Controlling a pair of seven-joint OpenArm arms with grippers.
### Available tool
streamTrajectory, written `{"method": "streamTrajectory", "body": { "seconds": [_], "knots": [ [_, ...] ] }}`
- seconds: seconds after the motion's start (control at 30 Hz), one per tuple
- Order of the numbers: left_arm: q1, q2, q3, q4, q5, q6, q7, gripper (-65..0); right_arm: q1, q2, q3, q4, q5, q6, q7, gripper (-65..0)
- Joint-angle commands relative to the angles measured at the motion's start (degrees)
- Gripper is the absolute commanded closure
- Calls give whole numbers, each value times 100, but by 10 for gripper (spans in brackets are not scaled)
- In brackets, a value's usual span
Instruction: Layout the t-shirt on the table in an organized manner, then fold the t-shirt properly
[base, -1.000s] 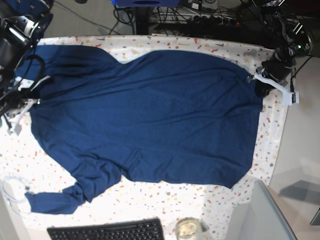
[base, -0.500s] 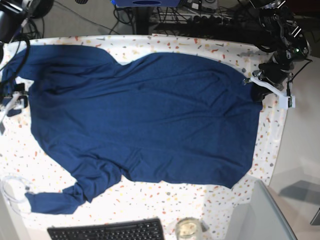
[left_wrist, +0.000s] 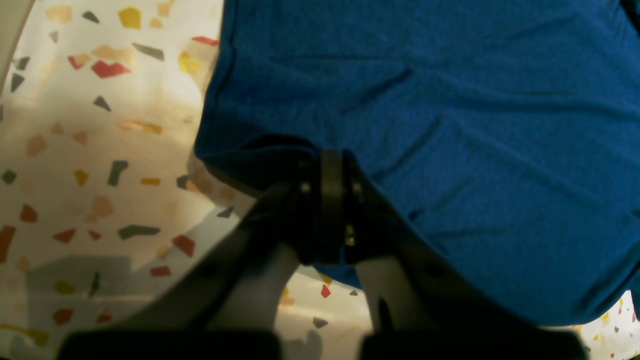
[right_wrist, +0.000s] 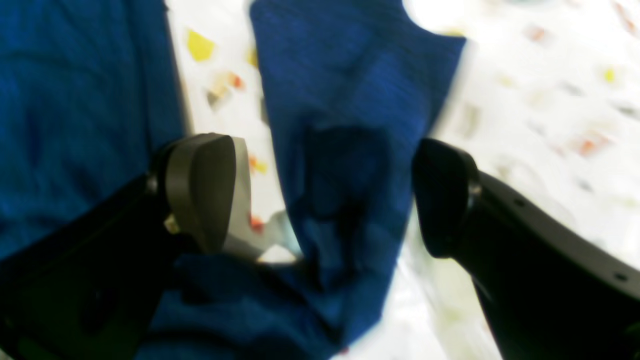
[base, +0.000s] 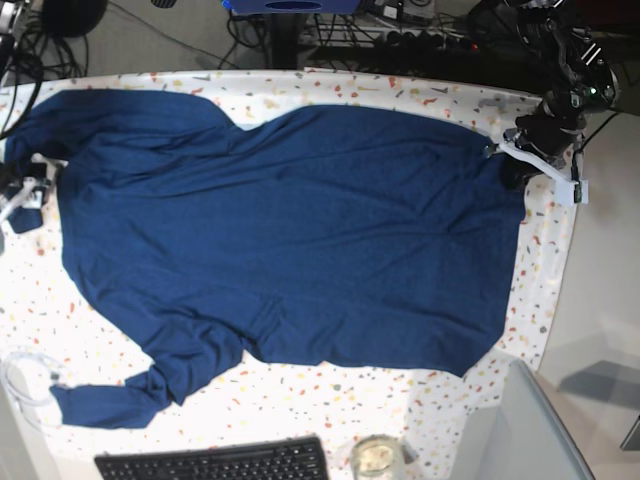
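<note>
Navy knit pinched at one corner, released at the other.
Black-fingered left tool (left_wrist: 324, 172) is clamping its tips together on the edge of the large dark navy blue soft knit t-shirt (base: 290, 230), while the right tool (right_wrist: 320, 195) is hanging with its fingers spread wide apart around a loose fold of the same fabric, not gripping it. Outward, the shirt is lying spread across the white terrazzo-flecked cloth counter (base: 300, 385), one sleeve trailing toward the black keyboard (base: 215, 462).
</note>
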Motion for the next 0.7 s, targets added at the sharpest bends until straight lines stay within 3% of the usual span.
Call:
{"method": "streamTrajectory", "body": {
  "seconds": [0.0, 0.13, 0.2, 0.37, 0.4, 0.47, 0.53, 0.67],
  "knots": [
    [7, -57, -15, 95, -82, -15, -111, 0, 188, 215, -17, -141, 44, -8, 228, -509],
    [7, -57, -15, 95, -82, -15, -111, 0, 451, 303, -281, -932, 44, -8, 702, -504],
    [7, -57, -15, 95, -82, -15, -111, 0, 469, 303, -360, -1003, 44, -8, 764, -450],
    [7, -57, -15, 95, -82, -15, -111, 0, 469, 285, -307, -994, 62, -8, 773, -29],
    [7, -57, -15, 95, -82, -15, -111, 0, 451, 285, -307, -924, 62, -8, 764, 0],
    [7, -57, -15, 95, -82, -15, -111, 0, 276, 285, -254, -546, 79, -8, 562, -23],
    [7, -66, -15, 95, -82, -15, -111, 0, -94, 250, 185, 254, 79, 10, 96, 0],
    [50, -66, -15, 104, -64, -15, -128, 0, -938, -286, 941, 2628, 79, 45, -1074, 0]
  ]
}}
